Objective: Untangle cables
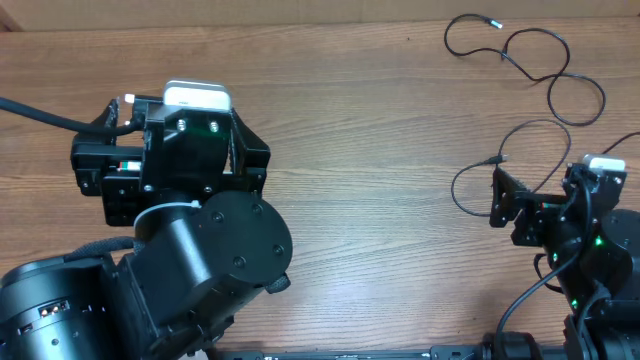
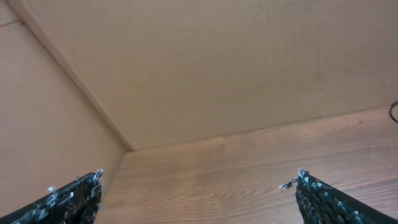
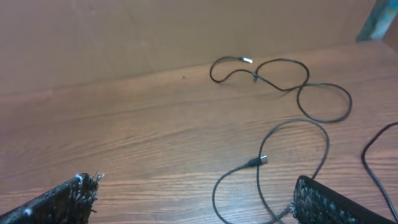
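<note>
Two thin black cables lie on the wooden table at the right. The far cable (image 1: 530, 55) (image 3: 283, 74) runs in loose loops with a silvery plug (image 3: 247, 60) at its end. The near cable (image 1: 470, 185) (image 3: 264, 186) curls into a loop, and its plug (image 3: 262, 160) lies just ahead of my right gripper (image 3: 193, 190) (image 1: 540, 195). That gripper is open, and part of the near cable's loop lies on the table between its fingers. My left gripper (image 2: 199, 183) is open over bare wood at the left, holding nothing.
A plain brown wall (image 2: 236, 68) closes the back of the table and meets a side wall at the far left corner (image 2: 127, 149). The bulky left arm (image 1: 190, 250) covers the near left part of the table. Another black cord (image 3: 376, 146) crosses the right edge.
</note>
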You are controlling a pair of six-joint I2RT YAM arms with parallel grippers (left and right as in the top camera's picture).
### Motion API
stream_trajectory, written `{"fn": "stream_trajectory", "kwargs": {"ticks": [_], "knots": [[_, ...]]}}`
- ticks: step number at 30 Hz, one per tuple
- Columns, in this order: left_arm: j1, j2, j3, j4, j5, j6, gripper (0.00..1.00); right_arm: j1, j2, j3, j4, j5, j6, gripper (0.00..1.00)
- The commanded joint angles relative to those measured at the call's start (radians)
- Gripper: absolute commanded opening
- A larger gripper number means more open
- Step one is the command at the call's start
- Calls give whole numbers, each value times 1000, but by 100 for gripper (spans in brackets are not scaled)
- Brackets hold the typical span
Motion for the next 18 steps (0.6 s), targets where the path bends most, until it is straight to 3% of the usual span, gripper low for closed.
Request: {"fn": "stream_trajectory", "kwargs": {"ticks": [1,5,10,13,17,18], "knots": [[-2,1,12,5,-109,79,100,3,-4,-4,14,24,4,100],[-2,2,12,136,-371,140,100,3,-4,-4,15,23,4,100],[46,-14,12,460,-357,463,100,3,-4,-4,15,11,5,100],[100,-19,12,671,-274,669,99,3,-4,-4,15,12,5,100],[181,-18,12,989,-33,917,100,3,-4,-4,14,12,4,100],[212,-16,12,1094,94,964,100,3,-4,-4,14,12,4,100]]}}
